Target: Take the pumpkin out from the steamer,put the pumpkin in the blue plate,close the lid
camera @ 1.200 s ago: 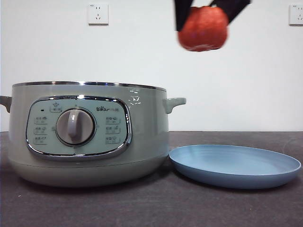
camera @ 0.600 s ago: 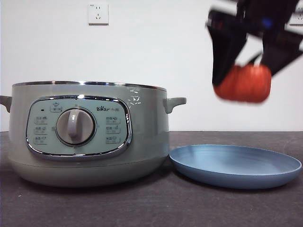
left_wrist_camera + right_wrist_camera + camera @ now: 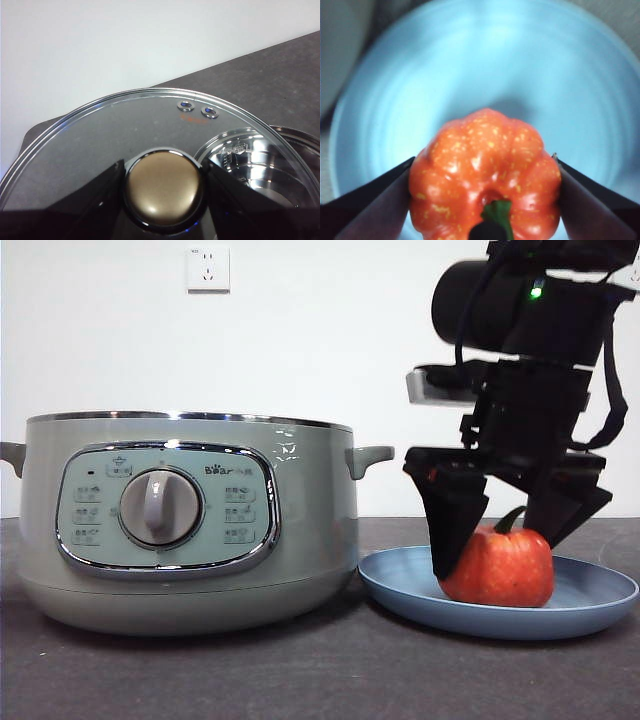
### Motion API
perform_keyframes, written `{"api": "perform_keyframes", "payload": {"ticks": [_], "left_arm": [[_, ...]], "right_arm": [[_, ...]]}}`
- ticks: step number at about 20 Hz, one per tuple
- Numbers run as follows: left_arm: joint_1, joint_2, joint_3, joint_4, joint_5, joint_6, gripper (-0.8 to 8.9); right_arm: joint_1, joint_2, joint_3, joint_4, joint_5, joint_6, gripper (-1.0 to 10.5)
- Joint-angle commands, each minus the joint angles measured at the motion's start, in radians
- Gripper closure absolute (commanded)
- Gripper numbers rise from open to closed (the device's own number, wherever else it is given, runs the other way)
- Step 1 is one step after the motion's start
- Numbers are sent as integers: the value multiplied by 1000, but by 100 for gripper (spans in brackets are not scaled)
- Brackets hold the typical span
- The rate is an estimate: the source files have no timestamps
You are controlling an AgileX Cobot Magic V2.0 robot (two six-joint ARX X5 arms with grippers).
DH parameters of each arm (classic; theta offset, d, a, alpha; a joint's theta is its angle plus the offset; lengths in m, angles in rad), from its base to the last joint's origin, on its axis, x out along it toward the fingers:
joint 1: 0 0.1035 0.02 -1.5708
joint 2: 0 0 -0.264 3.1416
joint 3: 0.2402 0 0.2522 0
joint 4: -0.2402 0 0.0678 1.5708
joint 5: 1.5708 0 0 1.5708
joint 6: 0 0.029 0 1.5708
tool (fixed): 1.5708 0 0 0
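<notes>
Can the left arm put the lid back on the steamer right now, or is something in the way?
Probably yes. The left gripper is shut on the lid by its knob, the steamer stands open, and the right gripper is off at the blue plate with the pumpkin.

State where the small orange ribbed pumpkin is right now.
In the front view, the small orange ribbed pumpkin sits in the light blue plate, right of the sage-green steamer, clamped by the right end effector.
</notes>
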State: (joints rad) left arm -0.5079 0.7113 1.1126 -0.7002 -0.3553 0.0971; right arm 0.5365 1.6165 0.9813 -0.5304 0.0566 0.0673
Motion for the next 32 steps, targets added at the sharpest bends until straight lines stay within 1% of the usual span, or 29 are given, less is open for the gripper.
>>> {"api": "perform_keyframes", "payload": {"ticks": [1,4,5,6,7,9,10,13,16,19,21,26,32], "left_arm": [[-2,-11,9,54,-5,8,822],[-2,-11,9,54,-5,8,822],[-2,-11,9,54,-3,7,822],[-2,-11,9,54,-2,6,822],[-2,-11,9,54,2,2,822],[-2,-11,9,55,44,-4,822],[-2,-11,9,55,54,-20,823],[-2,24,9,58,102,-26,822],[-2,90,9,66,175,-47,822],[-2,176,9,108,273,-53,822],[-2,236,9,146,309,-53,822],[-3,380,8,222,383,-53,822],[-3,520,8,262,424,-61,822]], "right_arm": [[0,8,-10,5,4,3,599],[-5,8,-10,-6,5,3,402],[-7,8,-10,-14,6,3,360],[-7,8,-10,-17,6,4,346],[-7,5,-10,-17,5,4,347],[-7,-23,-10,-18,5,4,348],[-7,-48,-10,-20,5,6,348],[-7,-161,-10,-32,2,11,349],[-11,-296,-10,-40,5,12,349],[-15,-419,-10,-39,7,13,351],[-26,-481,-10,-43,30,13,351],[-61,-565,-10,-63,32,13,351],[-105,-576,-10,-85,31,13,351]]}}
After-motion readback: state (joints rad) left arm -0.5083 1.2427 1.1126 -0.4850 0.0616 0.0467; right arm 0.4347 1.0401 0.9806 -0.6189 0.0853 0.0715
